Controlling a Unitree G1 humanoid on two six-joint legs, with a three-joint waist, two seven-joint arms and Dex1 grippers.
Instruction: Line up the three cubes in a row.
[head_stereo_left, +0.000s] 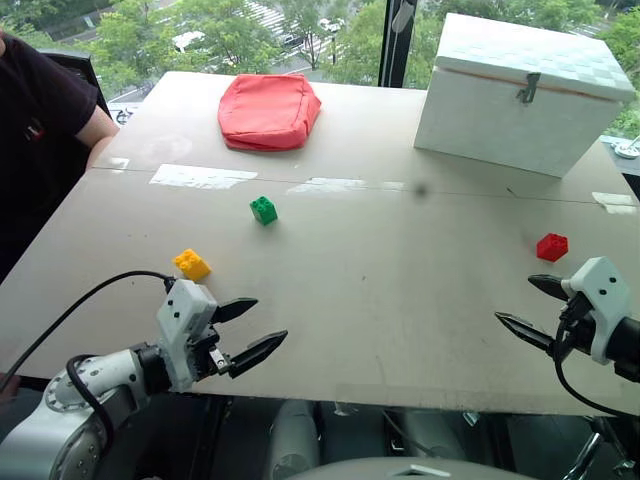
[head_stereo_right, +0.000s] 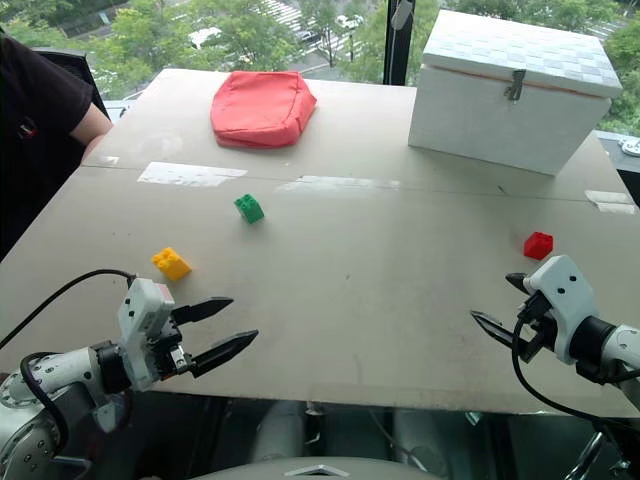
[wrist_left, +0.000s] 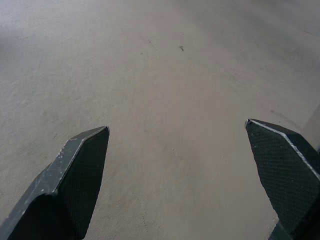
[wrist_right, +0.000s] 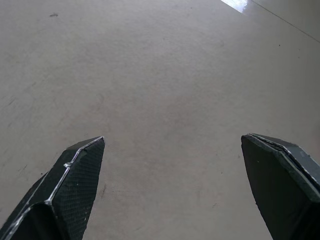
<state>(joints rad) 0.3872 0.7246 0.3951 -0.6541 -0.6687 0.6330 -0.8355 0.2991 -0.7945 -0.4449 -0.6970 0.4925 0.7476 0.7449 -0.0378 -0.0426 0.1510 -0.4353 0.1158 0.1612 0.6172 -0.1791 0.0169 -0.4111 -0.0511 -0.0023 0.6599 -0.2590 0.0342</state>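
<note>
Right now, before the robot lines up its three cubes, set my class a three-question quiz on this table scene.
1. Multiple choice: which cube lies nearest the left gripper? A red, B green, C yellow.
2. True or false: the right gripper holds the red cube.
3. Fill in: the green cube lies closer to the red ____ than to the white box.

Key: 1 C, the yellow cube. 2 false; both grippers are open and empty. 3 pouch.

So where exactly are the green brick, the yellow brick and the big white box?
green brick (head_stereo_left: 263, 210): left eye view, on its studded top.
yellow brick (head_stereo_left: 191, 264): left eye view, on its top face.
white box (head_stereo_left: 500, 115): left eye view, on its front wall.
</note>
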